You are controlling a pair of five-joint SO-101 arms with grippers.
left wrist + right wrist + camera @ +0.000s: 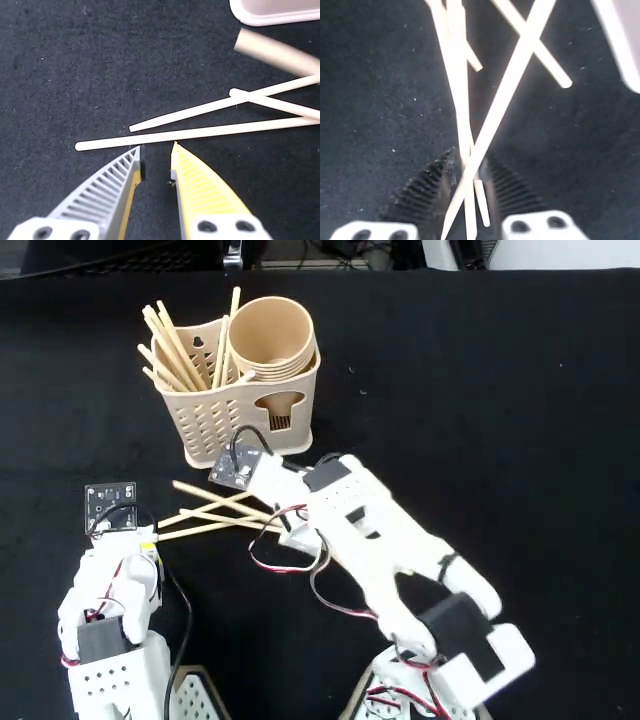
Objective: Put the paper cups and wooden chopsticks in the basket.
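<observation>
While the right gripper (470,157), open like the left gripper (156,148), straddles the loose chopsticks (200,133), you must close it, then lift toward the basket (215,425).

Robotics laboratory bench. Two small white arms, the left arm (105,615) and the right arm (390,540), are mounted side by side at a table (520,390) covered in black cloth. Their plastic shells leave red, white and black wires (285,565) exposed, and a bare circuit board (110,506) sits at each wrist. Beyond the table's far edge lies dark equipment (150,255). On the cloth in front of the arms stand plain household items: a perforated basket (215,420) holding paper cups (275,335) and wooden chopsticks (175,345)
</observation>
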